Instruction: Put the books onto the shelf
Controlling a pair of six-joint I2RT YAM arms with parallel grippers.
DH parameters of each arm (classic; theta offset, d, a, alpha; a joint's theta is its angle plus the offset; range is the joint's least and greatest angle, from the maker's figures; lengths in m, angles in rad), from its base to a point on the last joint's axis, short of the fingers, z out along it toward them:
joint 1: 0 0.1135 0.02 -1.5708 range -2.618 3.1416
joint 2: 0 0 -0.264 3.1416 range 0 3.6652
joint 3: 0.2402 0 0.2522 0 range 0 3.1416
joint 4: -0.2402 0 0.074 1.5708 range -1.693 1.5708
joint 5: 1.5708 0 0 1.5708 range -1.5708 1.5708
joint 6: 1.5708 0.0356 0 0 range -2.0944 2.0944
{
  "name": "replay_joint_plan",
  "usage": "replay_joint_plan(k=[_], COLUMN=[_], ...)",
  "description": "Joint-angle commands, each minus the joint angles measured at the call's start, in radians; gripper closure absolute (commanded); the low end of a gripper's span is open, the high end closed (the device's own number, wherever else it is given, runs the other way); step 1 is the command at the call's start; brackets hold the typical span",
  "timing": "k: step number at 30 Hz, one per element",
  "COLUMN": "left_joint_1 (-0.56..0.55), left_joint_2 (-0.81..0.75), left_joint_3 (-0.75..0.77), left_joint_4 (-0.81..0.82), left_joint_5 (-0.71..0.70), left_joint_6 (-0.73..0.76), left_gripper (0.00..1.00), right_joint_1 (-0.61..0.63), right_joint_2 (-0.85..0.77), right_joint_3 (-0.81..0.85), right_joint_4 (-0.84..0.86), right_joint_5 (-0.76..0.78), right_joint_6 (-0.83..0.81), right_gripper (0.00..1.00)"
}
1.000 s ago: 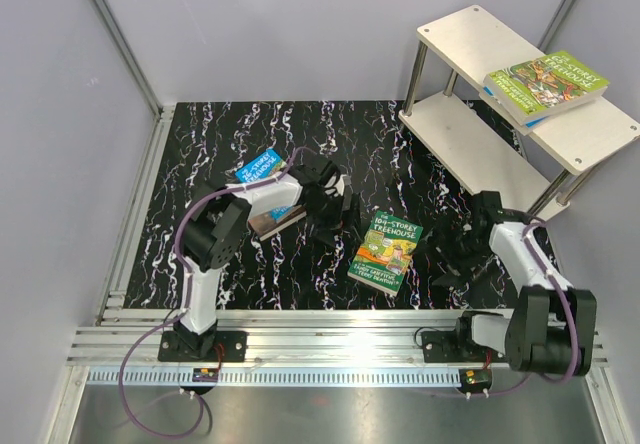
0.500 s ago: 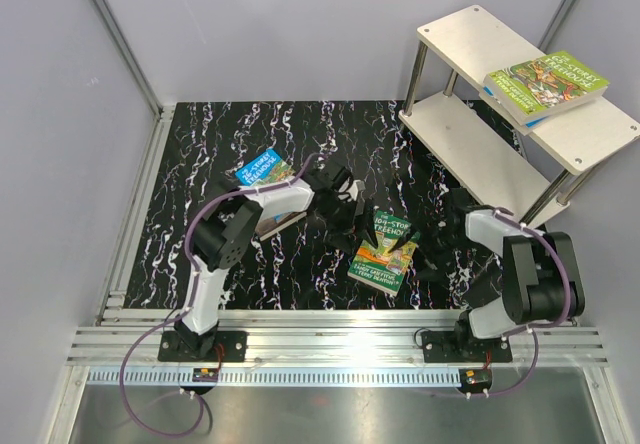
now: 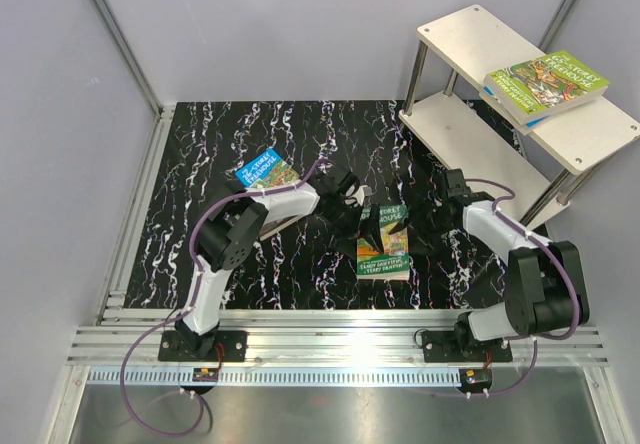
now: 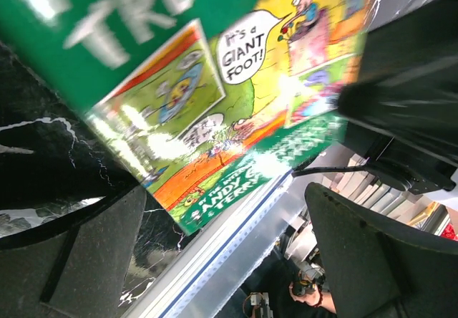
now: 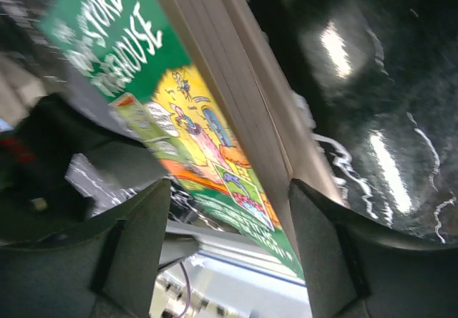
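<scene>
A green "Treehouse" book (image 3: pixel 384 248) lies mid-table, one side tipped up off the mat. My left gripper (image 3: pixel 367 221) is at its left side, open; in the left wrist view the cover (image 4: pixel 215 96) fills the space above the left gripper (image 4: pixel 229 214), clear of both fingers. My right gripper (image 3: pixel 418 228) is at the book's right side. In the right wrist view the right gripper (image 5: pixel 230 189) straddles the book's page edge (image 5: pixel 250 124), open, with a gap on the cover side. The pale two-tier shelf (image 3: pixel 462 36) stands at the far right, with a green book (image 3: pixel 548 77) stacked over a blue one on top.
A blue "Treehouse" book (image 3: pixel 264 169) lies on the black marbled mat (image 3: pixel 200 164) behind the left arm, and another book's edge (image 3: pixel 276 223) shows under that arm. Grey walls close the back and sides. Aluminium rails (image 3: pixel 330 349) run along the near edge.
Both grippers have closed in on the green book from either side. The book has slid and turned, and one side has lifted. The right jaws have narrowed.
</scene>
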Motion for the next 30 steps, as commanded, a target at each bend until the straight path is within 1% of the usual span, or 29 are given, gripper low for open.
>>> replay_joint_plan(k=[1,3,7,8,10,11,14,15,17,18,21,23,24,26,27,30], left_joint_1=[-0.027,-0.029,-0.029,-0.030,-0.029,-0.029,-0.027,-0.024,-0.018,-0.007,0.025,0.049,0.072,0.103,0.111,0.128], left_joint_2=[0.049,0.044,0.032,0.027,0.021,0.012,-0.011,-0.017,-0.036,-0.046,-0.094,-0.123,-0.151,-0.174,-0.183,-0.211], left_joint_3=[-0.041,-0.051,-0.062,-0.064,-0.067,-0.070,-0.079,-0.085,-0.102,-0.110,-0.165,-0.208,-0.253,-0.294,-0.330,-0.355], left_joint_4=[0.031,0.048,0.068,0.073,0.074,0.076,0.087,0.094,0.114,0.122,0.166,0.218,0.235,0.284,0.301,0.335], left_joint_5=[-0.022,-0.017,-0.012,-0.012,-0.011,-0.014,-0.008,-0.006,0.000,0.001,0.001,-0.003,-0.005,-0.014,-0.015,-0.035], left_joint_6=[0.004,-0.006,-0.015,-0.015,-0.013,-0.013,-0.012,-0.015,-0.023,-0.032,-0.058,-0.078,-0.101,-0.124,-0.142,-0.153], left_gripper=[0.01,0.01,0.01,0.01,0.01,0.01,0.01,0.01,0.01,0.01,0.01,0.01,0.01,0.01,0.01,0.01], right_joint_1=[0.041,0.061,0.089,0.093,0.101,0.104,0.112,0.115,0.115,0.115,0.113,0.115,0.115,0.113,0.113,0.115], right_joint_2=[-0.039,-0.034,-0.047,-0.050,-0.053,-0.051,-0.059,-0.070,-0.080,-0.094,-0.131,-0.148,-0.151,-0.143,-0.130,-0.107], right_joint_3=[0.069,0.071,0.045,0.039,0.016,0.008,-0.021,-0.027,-0.041,-0.041,-0.029,-0.005,0.009,0.066,0.086,0.147], right_joint_4=[0.063,0.060,0.057,0.059,0.057,0.059,0.060,0.057,0.048,0.040,-0.015,-0.061,-0.104,-0.144,-0.158,-0.167], right_joint_5=[-0.028,-0.025,-0.018,-0.019,-0.018,-0.019,-0.025,-0.027,-0.028,-0.027,-0.002,0.010,0.022,0.016,-0.013,-0.068], right_joint_6=[0.032,0.034,0.034,0.032,0.031,0.023,0.014,0.012,0.003,-0.002,-0.020,-0.022,-0.013,0.015,0.023,0.057], right_gripper=[0.32,0.34,0.42,0.49,0.55,0.62,0.73,0.79,0.84,0.91,1.00,1.00,1.00,1.00,1.00,1.00])
